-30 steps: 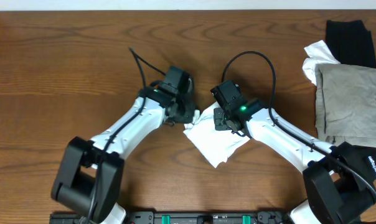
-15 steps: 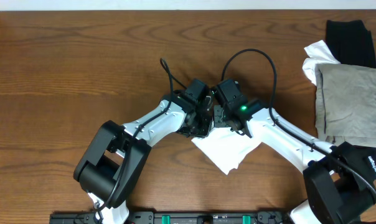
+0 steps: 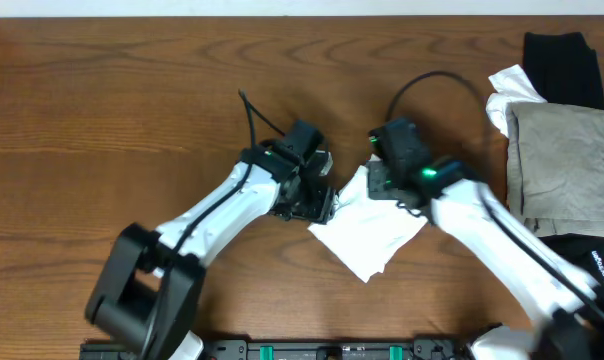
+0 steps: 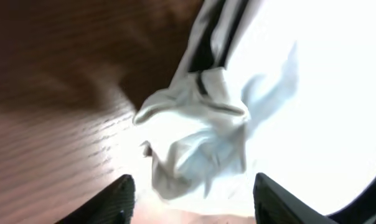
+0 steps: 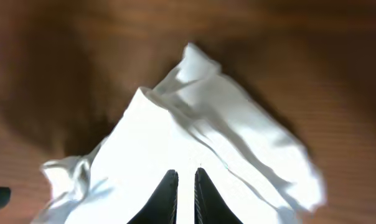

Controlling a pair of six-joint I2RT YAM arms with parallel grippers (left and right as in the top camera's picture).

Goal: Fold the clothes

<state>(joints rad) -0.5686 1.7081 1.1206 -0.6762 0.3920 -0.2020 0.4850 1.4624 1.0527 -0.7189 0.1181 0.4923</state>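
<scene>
Wood table [image 3: 102, 120], centre frame: my right gripper [image 5: 185, 175] hovers above crumpled T-shirt [image 3: 367, 235], nearly closed and empty; left gripper [image 4: 193, 186] wide open, holding nothing.

Table [image 3: 102, 120] lies open at left; stacked garments [image 3: 562, 160] block right edge, white T-shirt [image 3: 372, 235] covers the middle.

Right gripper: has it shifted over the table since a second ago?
Yes. The right gripper has moved rightward in the overhead view, closer to the folded grey-beige garment.
</scene>
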